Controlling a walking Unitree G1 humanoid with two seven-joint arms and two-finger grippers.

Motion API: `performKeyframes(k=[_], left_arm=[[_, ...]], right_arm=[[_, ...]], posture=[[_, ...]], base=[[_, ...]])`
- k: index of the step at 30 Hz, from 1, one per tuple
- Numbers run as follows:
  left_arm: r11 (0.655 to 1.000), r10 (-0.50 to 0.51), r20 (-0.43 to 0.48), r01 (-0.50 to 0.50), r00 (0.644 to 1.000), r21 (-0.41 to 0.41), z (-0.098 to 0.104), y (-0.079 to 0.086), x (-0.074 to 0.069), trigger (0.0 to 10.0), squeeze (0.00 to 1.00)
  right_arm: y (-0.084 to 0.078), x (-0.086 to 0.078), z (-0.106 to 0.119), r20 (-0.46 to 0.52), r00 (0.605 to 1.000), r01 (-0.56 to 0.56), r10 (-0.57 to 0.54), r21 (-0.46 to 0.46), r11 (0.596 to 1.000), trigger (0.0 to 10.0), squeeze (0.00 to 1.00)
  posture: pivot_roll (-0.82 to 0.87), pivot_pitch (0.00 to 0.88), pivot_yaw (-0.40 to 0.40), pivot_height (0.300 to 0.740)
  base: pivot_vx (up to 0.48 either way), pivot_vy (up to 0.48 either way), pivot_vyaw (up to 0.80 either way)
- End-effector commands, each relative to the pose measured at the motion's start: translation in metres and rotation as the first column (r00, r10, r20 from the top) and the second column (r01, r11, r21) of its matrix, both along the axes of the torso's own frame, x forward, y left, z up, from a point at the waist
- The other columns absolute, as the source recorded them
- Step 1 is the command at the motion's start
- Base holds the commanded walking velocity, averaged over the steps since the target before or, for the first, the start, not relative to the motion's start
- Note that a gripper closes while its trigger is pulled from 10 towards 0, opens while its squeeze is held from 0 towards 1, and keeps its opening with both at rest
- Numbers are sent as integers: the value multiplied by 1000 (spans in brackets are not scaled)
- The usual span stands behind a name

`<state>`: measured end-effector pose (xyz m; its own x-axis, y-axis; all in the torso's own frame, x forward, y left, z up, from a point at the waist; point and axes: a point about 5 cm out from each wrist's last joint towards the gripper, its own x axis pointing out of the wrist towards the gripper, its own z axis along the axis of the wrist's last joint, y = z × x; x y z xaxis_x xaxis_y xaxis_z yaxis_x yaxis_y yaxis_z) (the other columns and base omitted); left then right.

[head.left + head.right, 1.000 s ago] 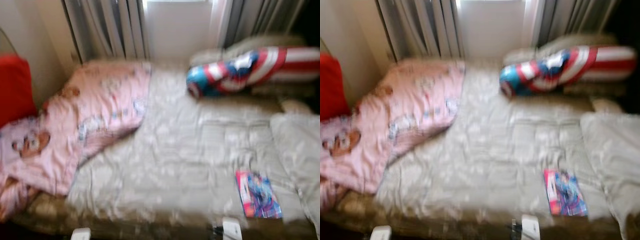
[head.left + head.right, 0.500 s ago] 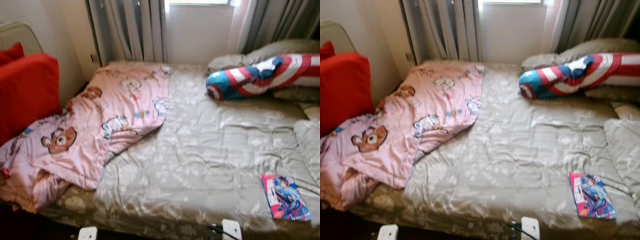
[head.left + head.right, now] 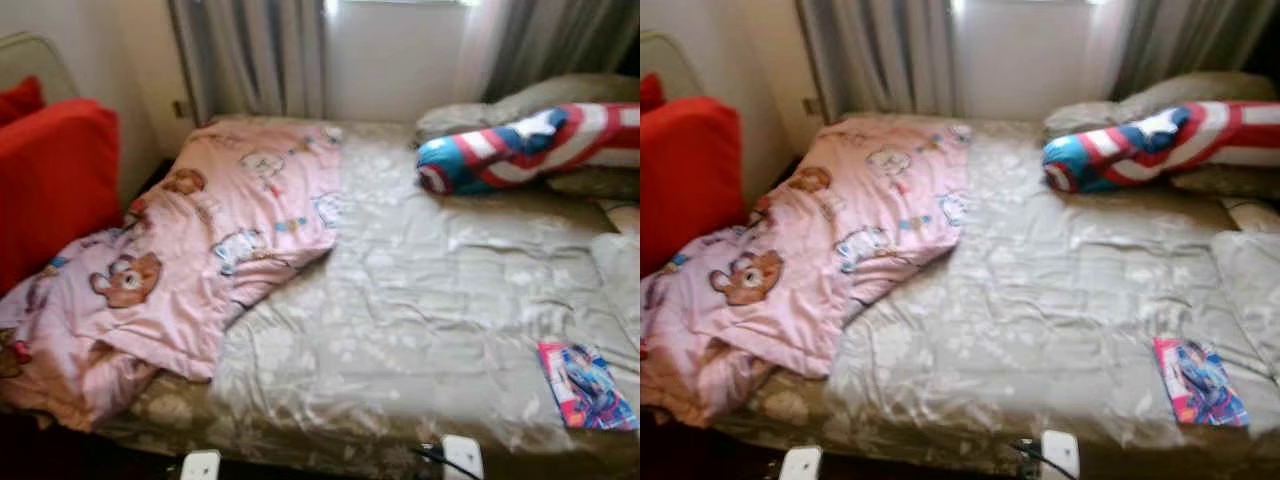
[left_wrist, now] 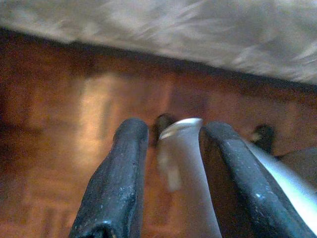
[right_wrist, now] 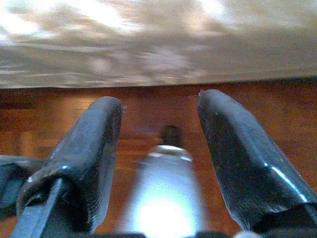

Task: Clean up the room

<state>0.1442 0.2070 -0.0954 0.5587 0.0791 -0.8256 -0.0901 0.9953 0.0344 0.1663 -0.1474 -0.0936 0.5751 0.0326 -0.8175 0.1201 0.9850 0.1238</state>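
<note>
Grey curtains (image 3: pixel 250 50) hang behind a bed (image 3: pixel 420 300) covered in a pale floral quilt, and I stand at its near edge looking down across it. On my left side a pink blanket (image 3: pixel 190 260) printed with bears lies rumpled, spilling off the near corner beside a red cushion (image 3: pixel 50 190). At the far right a long red, white and blue striped pillow (image 3: pixel 520 150) rests against beige pillows (image 3: pixel 540 100). A colourful magazine (image 3: pixel 1198 382) lies flat on the quilt near the right front edge, well apart from the pink blanket. My left gripper (image 4: pixel 171 144) hangs low over the wooden floor (image 4: pixel 59 148) by the bed's edge, fingers parted and holding nothing. My right gripper (image 5: pixel 158 119) hangs the same way, its fingers spread wide and empty.
</note>
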Motion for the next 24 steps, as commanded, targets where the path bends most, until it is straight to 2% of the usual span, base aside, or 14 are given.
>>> performKeyframes(k=[1,3,4,6,11,19,23,24], left_arm=[[1000,5,9,-5,1000,-12,1,3,-1,10000,0],[1000,9,9,-8,1000,-9,1,8,-2,10000,0],[1000,18,10,-18,1000,-2,3,20,-4,10000,0],[1000,26,9,-26,1000,4,5,30,-6,10000,0],[999,36,1,-36,999,12,7,40,-8,10000,0],[1000,29,-7,-29,1000,4,5,31,-3,10000,0],[1000,20,-6,-20,1000,-3,4,19,2,10000,0],[1000,13,-5,-13,1000,-7,3,12,4,10000,0]], right_arm=[[-8,-4,-1,-10,1000,9,-9,-19,1000,10000,0],[-8,-4,-1,-9,1000,9,-9,-19,1000,10000,0],[-8,-4,-1,-9,1000,9,-9,-19,1000,10000,0],[-8,-4,-1,-9,1000,8,-9,-18,1000,10000,0],[-9,-4,-1,-9,1000,11,-11,-20,1000,10000,0],[-9,-4,-1,-3,1000,10,-10,-17,1000,10000,0],[-9,-3,-1,-2,1000,8,-8,-17,1000,10000,0],[-9,-3,-1,-2,1000,8,-8,-17,1000,10000,0]], posture=[[3,0,3,740],[3,0,3,740],[4,0,3,740],[5,0,4,740],[5,0,4,740],[4,0,4,740],[4,0,4,740],[5,0,4,740]], base=[[0,319,0],[0,319,0],[0,322,0],[0,322,0],[0,319,0],[0,320,0],[0,318,0],[0,315,0]])
